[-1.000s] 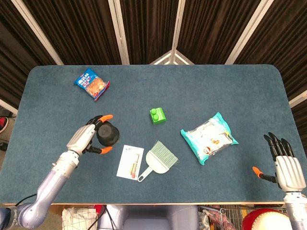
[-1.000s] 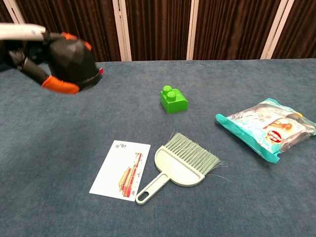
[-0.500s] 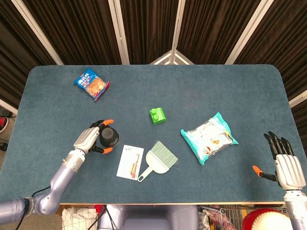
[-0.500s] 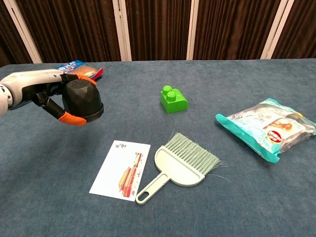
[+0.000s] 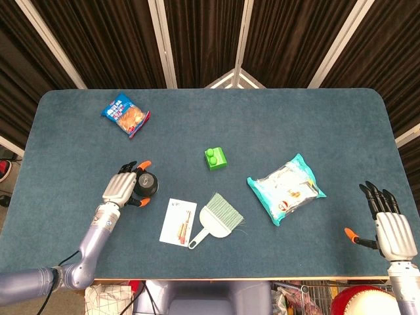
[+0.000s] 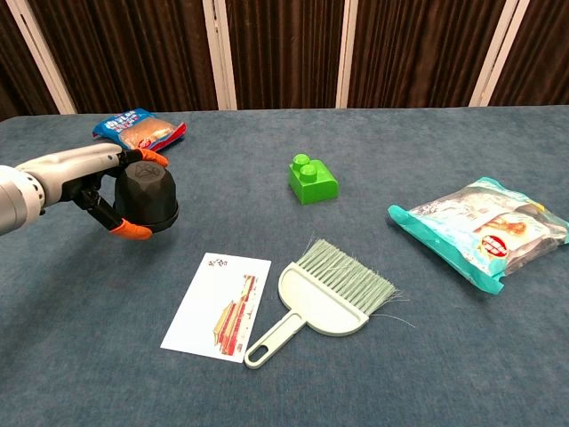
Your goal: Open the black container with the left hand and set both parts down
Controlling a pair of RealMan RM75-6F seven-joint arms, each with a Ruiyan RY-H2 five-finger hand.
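Gripping the container [image 6: 146, 197] from its left, the left hand [image 6: 114, 191] holds it between thumb and fingers. Releasing while tilted could roll it; the right hand [image 5: 392, 226] is spread, idle.

Blue table [image 5: 275, 125] w/ snack bag [image 5: 126, 115], brick [image 5: 216, 158], brush [image 5: 216, 219], card [image 5: 178, 222], pouch [image 5: 285, 188].

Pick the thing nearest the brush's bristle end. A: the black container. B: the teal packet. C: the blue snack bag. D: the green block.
D: in the head view the green block sits just beyond the bristles of the brush, closer than the other three.
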